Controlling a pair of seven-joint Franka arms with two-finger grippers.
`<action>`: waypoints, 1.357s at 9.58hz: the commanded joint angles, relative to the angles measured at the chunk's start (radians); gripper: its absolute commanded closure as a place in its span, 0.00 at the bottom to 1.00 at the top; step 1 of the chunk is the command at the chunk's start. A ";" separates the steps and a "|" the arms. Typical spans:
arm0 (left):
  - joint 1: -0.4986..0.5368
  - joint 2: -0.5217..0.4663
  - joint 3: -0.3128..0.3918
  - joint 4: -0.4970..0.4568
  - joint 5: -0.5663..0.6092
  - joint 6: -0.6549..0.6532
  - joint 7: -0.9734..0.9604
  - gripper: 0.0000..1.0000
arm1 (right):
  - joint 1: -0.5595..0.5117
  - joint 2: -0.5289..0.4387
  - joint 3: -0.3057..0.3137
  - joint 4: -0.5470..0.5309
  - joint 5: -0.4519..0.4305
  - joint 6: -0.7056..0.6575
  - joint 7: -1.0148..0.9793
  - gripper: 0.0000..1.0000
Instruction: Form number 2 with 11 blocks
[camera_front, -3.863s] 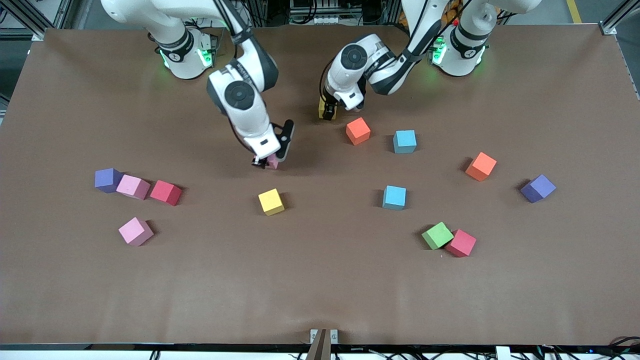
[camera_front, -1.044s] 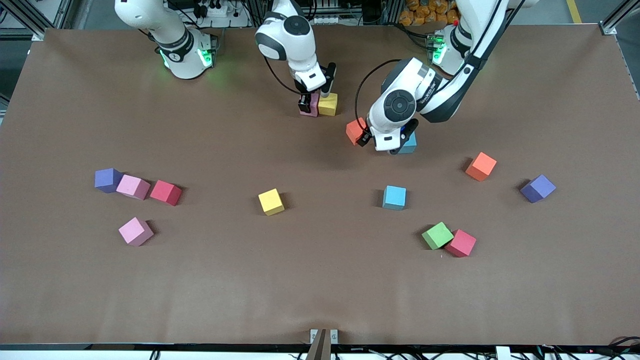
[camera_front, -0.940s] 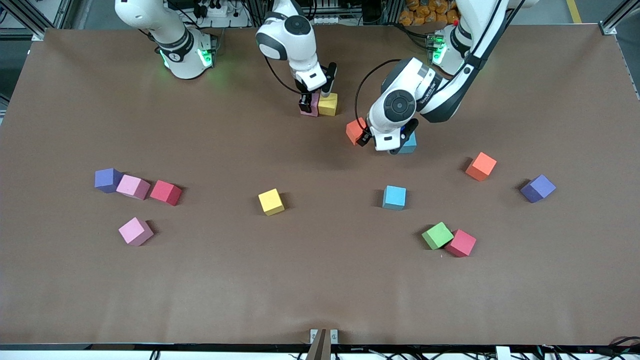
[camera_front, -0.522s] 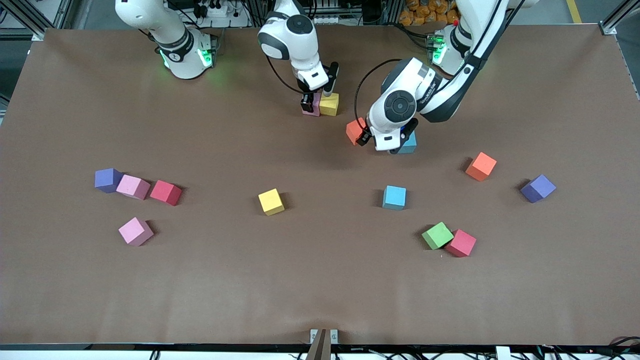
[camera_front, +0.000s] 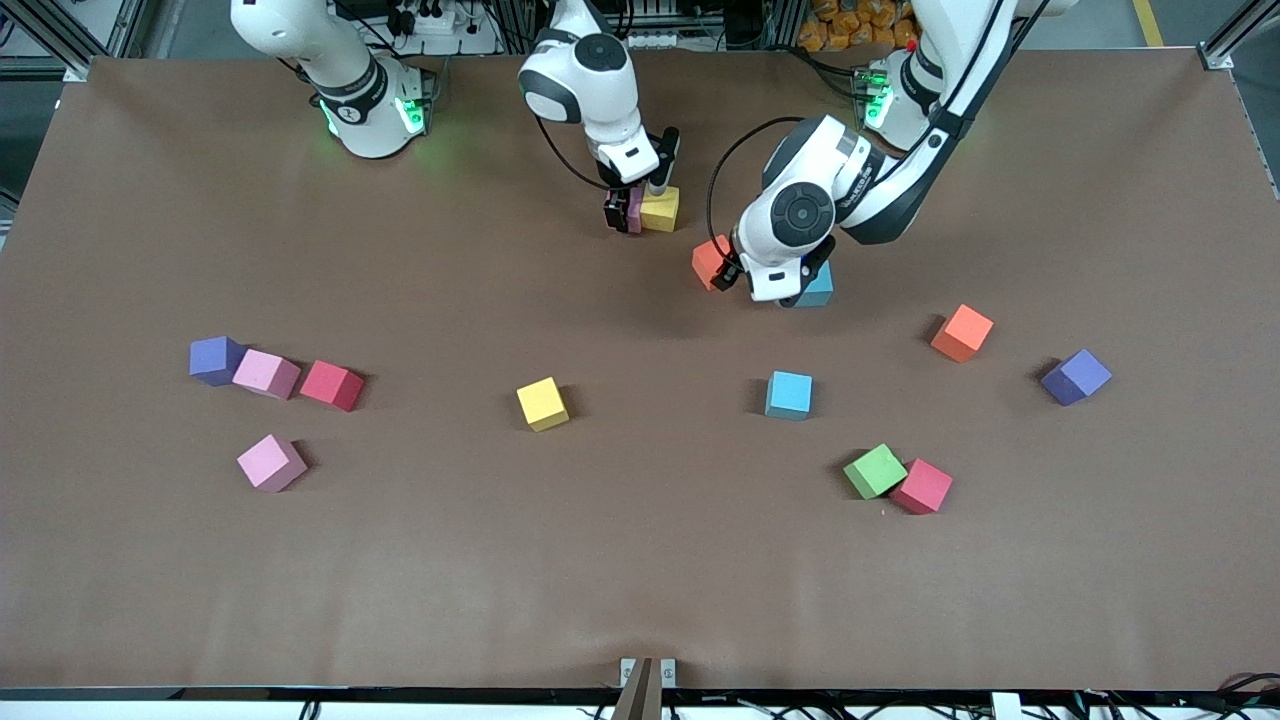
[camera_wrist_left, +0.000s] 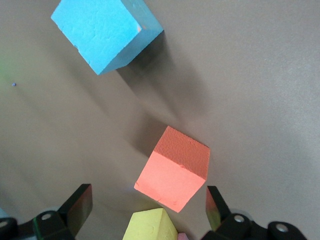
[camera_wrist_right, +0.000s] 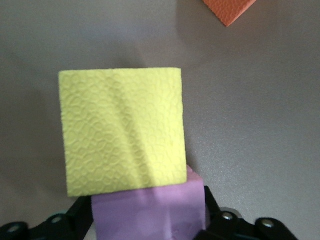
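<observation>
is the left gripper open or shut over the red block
Open: the left gripper hangs with fingers spread wide on either side of the red block, touching neither.

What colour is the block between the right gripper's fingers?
Pink, a purplish pink block, touching a yellow block; the right wrist view shows it best.

Bare brown table (camera_front: 640, 580) runs along the whole edge nearest the front camera. Toward the robots' edge, a pink block (camera_front: 633, 209) touches a yellow block (camera_front: 660, 209), with the right gripper (camera_front: 632, 206) straddling the pink. The open left gripper (camera_front: 763, 284) hovers above the gap between a red block (camera_front: 709, 262) and a light blue block (camera_front: 820, 287).
</observation>
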 joint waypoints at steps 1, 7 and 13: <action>-0.008 0.008 0.003 0.013 -0.042 -0.014 -0.005 0.00 | 0.023 0.015 -0.011 0.020 0.017 0.007 0.029 0.01; -0.018 0.034 0.003 0.025 -0.052 -0.008 -0.005 0.00 | 0.017 -0.034 -0.011 0.016 0.015 -0.025 0.031 0.00; -0.078 0.051 -0.008 0.019 0.056 0.039 0.056 0.00 | 0.011 -0.128 -0.014 0.016 0.014 -0.160 0.020 0.00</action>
